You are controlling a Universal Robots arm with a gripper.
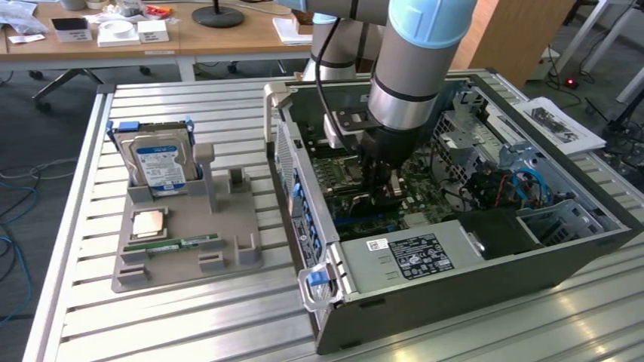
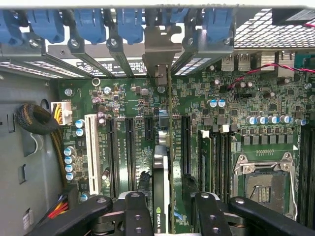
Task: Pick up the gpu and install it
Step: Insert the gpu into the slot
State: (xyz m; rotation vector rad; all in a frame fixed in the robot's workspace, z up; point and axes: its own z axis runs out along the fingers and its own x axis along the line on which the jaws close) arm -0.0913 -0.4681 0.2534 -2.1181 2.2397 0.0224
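Now my gripper (image 2: 171, 209) clamps the gpu (image 2: 160, 172) edge-on, upright over the motherboard (image 2: 123, 98) slots inside the case (image 1: 483, 256), its bracket (image 2: 160, 46) at the rear wall

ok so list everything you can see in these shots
computer case: one, grey, open, on slatted table
motherboard: one, green, inside case
holder: one, grey, exterior view's left of case
hard drive: one, silver, blue label, upright in holder
memory stick: one, green, flat on holder
chip: one, coppery, flat on holder
gpu: one, black, edge-on over motherboard slots
arm: one, grey and light blue, reaching into case
gripper: one, black, closed on gpu
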